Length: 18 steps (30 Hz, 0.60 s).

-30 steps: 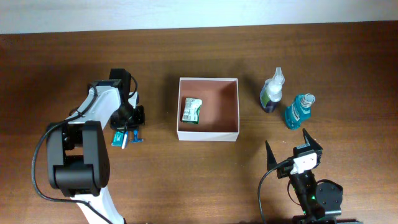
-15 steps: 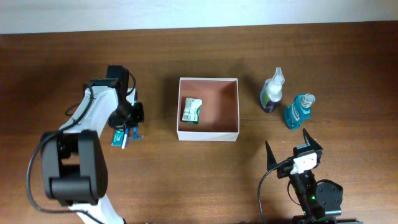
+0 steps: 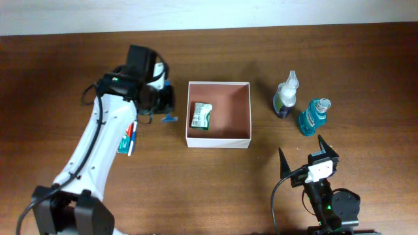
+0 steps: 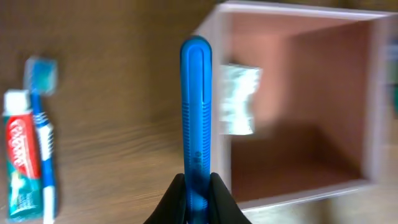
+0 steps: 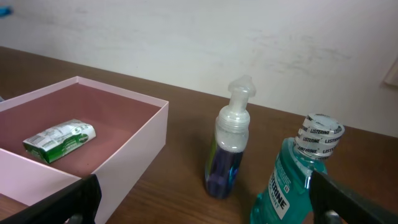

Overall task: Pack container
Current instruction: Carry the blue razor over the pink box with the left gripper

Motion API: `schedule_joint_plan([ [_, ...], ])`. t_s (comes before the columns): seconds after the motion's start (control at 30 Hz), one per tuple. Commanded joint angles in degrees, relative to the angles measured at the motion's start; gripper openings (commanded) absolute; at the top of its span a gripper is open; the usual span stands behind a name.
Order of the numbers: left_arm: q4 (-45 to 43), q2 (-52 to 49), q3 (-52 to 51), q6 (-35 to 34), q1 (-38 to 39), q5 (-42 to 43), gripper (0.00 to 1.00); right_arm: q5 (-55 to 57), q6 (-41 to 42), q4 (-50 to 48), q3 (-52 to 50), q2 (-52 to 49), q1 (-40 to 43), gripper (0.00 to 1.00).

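Note:
The container (image 3: 219,141) is a square white box with a pinkish-brown inside, mid-table, and a green packet (image 3: 201,115) lies in it. My left gripper (image 3: 163,111) is shut on a long blue plastic stick (image 4: 196,112) and holds it above the table just left of the container's left wall (image 4: 205,37). The packet (image 4: 239,99) shows past the stick. My right gripper (image 3: 302,151) is open and empty near the front edge. It faces the container's wall (image 5: 134,149) and two bottles.
A toothpaste tube (image 3: 123,140) and a toothbrush (image 3: 131,138) lie left of the container; both show in the left wrist view (image 4: 18,155) (image 4: 42,124). A clear purple pump bottle (image 3: 286,96) and a teal Listerine bottle (image 3: 313,116) stand right of it.
My left arm has risen from beside the toothpaste and swung right to the container's left wall, carrying the blue stick. The right arm has not moved.

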<state>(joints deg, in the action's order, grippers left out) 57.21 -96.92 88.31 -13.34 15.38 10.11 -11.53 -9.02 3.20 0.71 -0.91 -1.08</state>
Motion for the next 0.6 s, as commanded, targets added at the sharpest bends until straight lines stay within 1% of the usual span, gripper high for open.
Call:
schedule_joint_plan([
  [0.0, 0.3, 1.5, 3.5, -2.6, 4.2, 1.0, 0.04, 0.1, 0.2, 0.1, -0.4, 0.4, 0.5, 0.98],
  [0.17, -1.2, 1.2, 4.0, -6.0, 9.9, -4.1, 0.04, 0.1, 0.2, 0.1, -0.4, 0.4, 0.5, 0.98],
  [0.3, -2.0, 0.2, 4.0, -6.6, 12.5, -6.4, 0.03, 0.1, 0.2, 0.1, -0.4, 0.4, 0.5, 0.98],
  [0.57, -2.7, -3.9, 4.0, -7.7, 13.9, -7.1, 0.04, 0.2, 0.2, 0.1, -0.4, 0.4, 0.5, 0.98],
])
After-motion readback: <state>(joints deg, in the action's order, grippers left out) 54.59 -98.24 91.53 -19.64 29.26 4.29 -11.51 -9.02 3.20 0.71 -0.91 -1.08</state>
